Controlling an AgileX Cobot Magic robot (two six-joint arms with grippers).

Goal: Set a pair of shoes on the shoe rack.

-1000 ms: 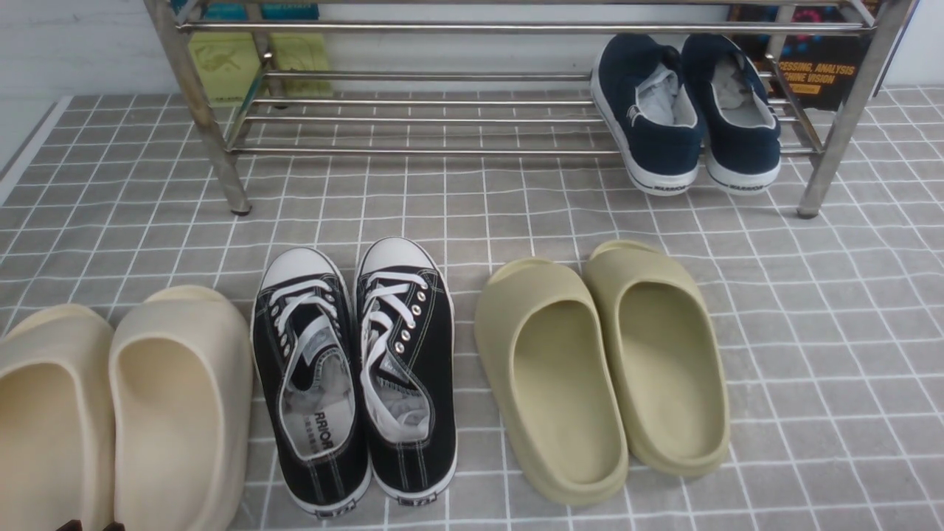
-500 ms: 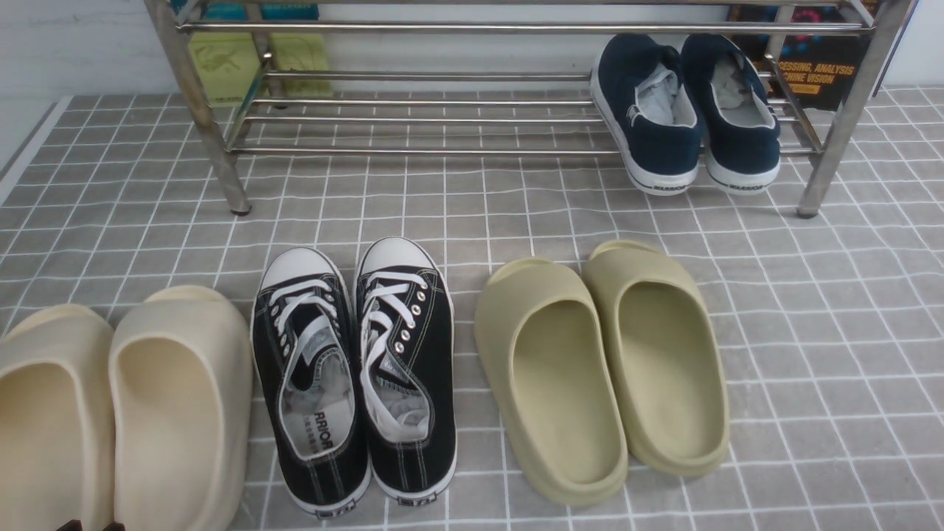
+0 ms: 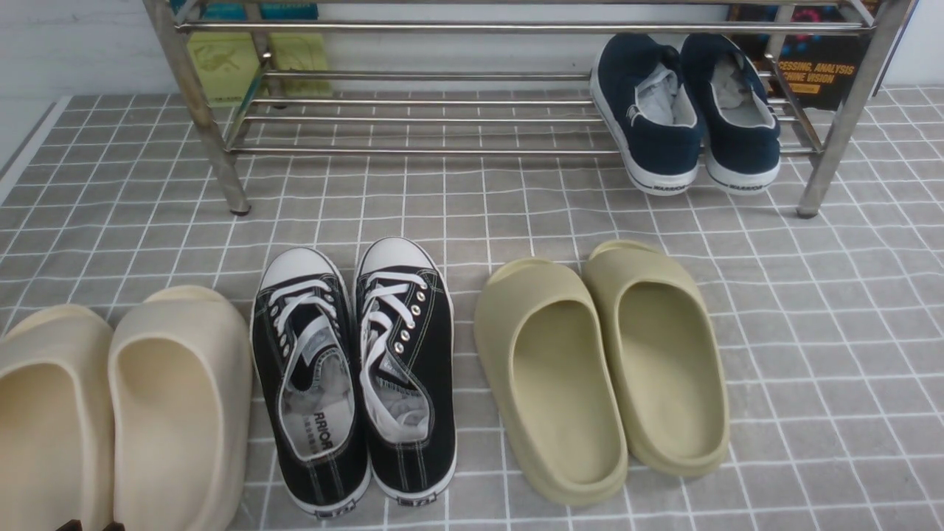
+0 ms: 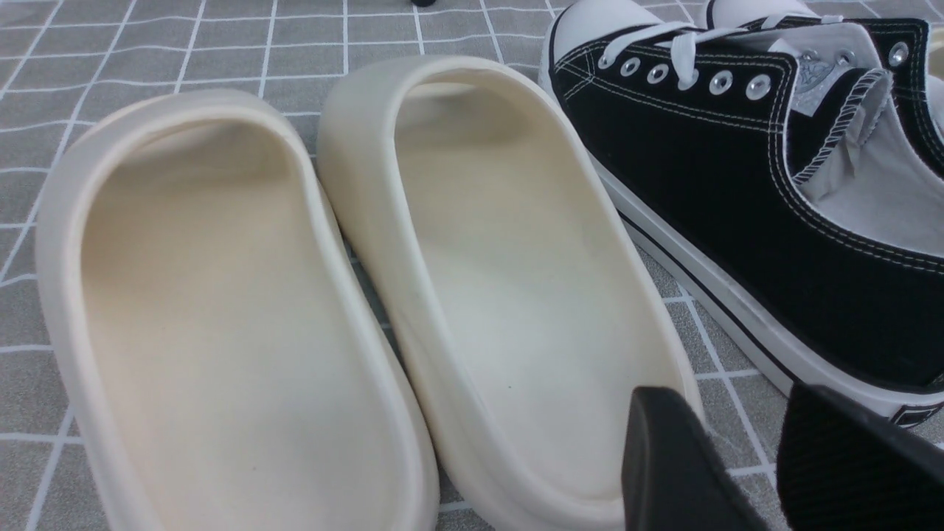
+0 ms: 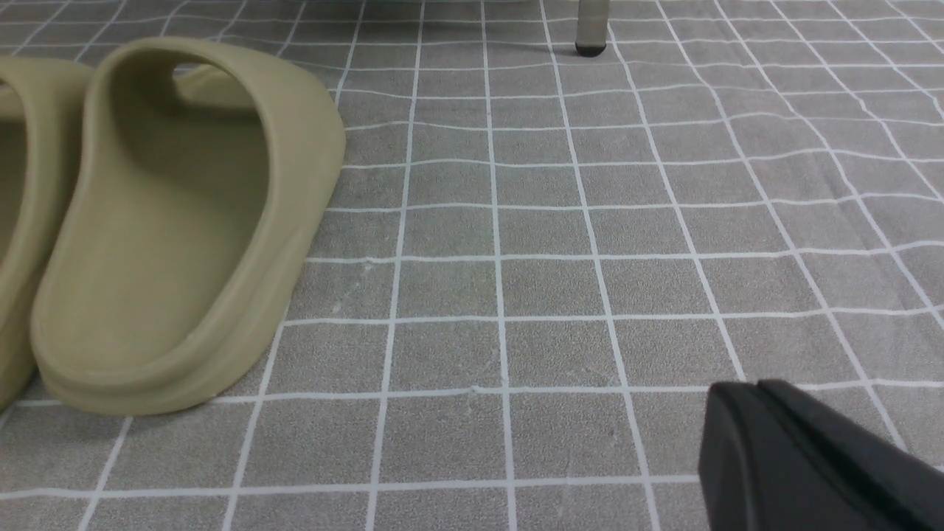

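With the navy sneakers [image 3: 664, 151] on the rack [image 3: 442, 152], the closed, empty right gripper [image 5: 745, 387] and the parted, empty left gripper [image 4: 726, 394] should best avoid disturbing them.

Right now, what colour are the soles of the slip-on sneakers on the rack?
White; the soles show best in the front view.

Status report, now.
Left gripper open, empty; right shut. Navy shoes on rack's lower tier. Nothing blocking them in front.
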